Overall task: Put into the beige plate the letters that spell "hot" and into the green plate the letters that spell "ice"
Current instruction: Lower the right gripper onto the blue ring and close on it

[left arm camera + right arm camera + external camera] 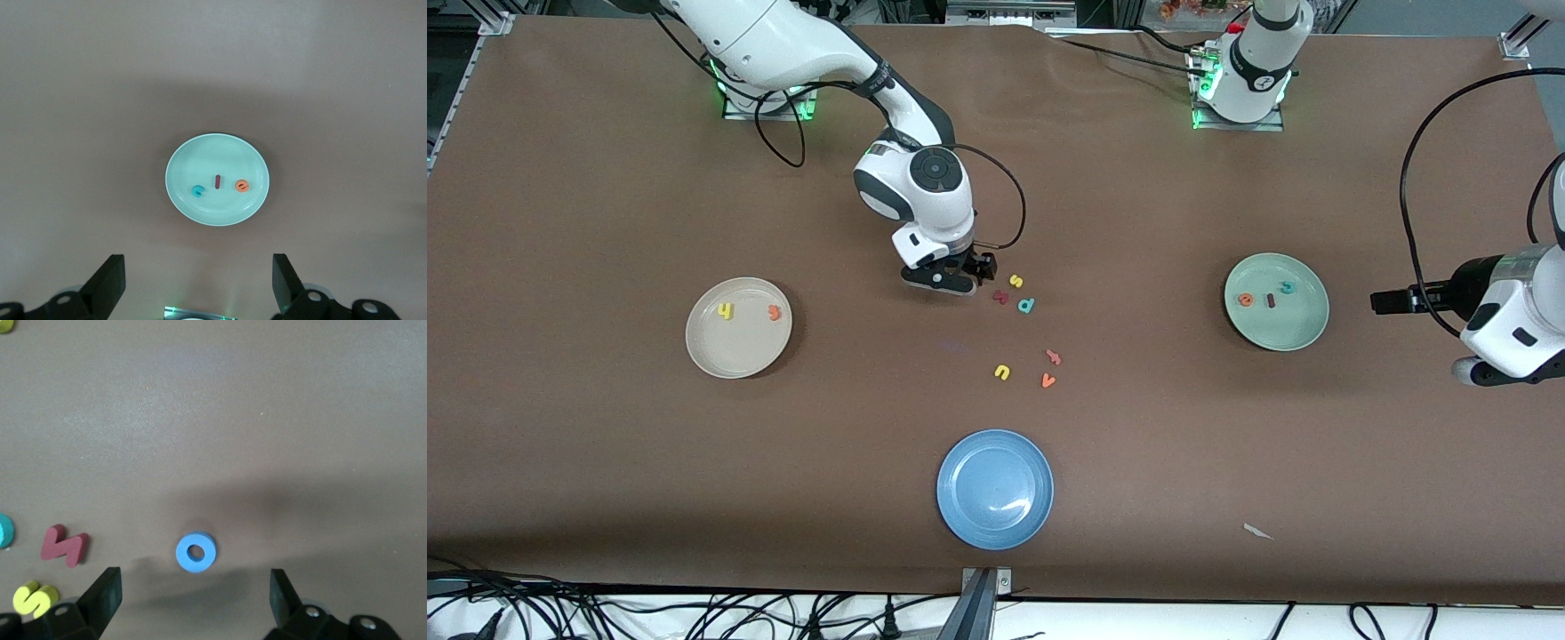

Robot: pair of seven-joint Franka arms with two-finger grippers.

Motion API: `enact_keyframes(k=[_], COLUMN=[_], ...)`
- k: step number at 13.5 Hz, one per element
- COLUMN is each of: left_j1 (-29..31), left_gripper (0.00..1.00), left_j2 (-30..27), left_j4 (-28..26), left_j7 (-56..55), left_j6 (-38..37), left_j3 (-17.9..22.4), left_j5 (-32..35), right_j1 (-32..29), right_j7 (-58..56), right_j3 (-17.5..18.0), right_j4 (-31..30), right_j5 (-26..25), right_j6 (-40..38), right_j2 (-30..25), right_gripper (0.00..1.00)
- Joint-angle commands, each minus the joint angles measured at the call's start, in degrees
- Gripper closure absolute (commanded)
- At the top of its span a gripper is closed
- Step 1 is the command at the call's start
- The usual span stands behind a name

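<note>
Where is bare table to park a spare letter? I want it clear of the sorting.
Bare stretches lie between the beige plate and blue plate, and between the blue plate and green plate. Crowded: the loose letters beside the right gripper, from the yellow s to the orange v.

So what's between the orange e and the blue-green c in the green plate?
The dark red i lies between the e and the c in the green plate, clearest in the left wrist view.
</note>
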Motion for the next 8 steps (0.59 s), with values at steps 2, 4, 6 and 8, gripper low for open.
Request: enact_keyframes(k=[2,4,6,8], left_j1=[-0.5,-0.4,-0.5,-0.5], left_gripper=[0.01,0.01,0.01,0.01], left_j2=[-2.5,-2.4,-2.3,-2.3], left_j4=[-3.4,-3.2,-3.2,-3.2], left_j7=[1.0,1.0,1.0,1.0], left_j6=[2.0,2.0,2.0,2.0], left_j3=[1.0,1.1,1.1,1.1], left_j5=[-1.1,-1.1,-1.1,-1.1], right_j1=[0.4,0.4,0.4,0.4], right_j7=[1.8,1.8,1.8,1.8], right_j3=[-0.2,-0.3,-0.3,-0.3], right_j4=[1.4,1.4,1.4,1.4], right_j5=[-2.2,-2.6,-2.9,-2.9], right_j6=[0.0,0.0,0.0,0.0], right_j2=[1.3,1.7,1.7,1.7], right_gripper=[0.08,0.12,0.19,0.23])
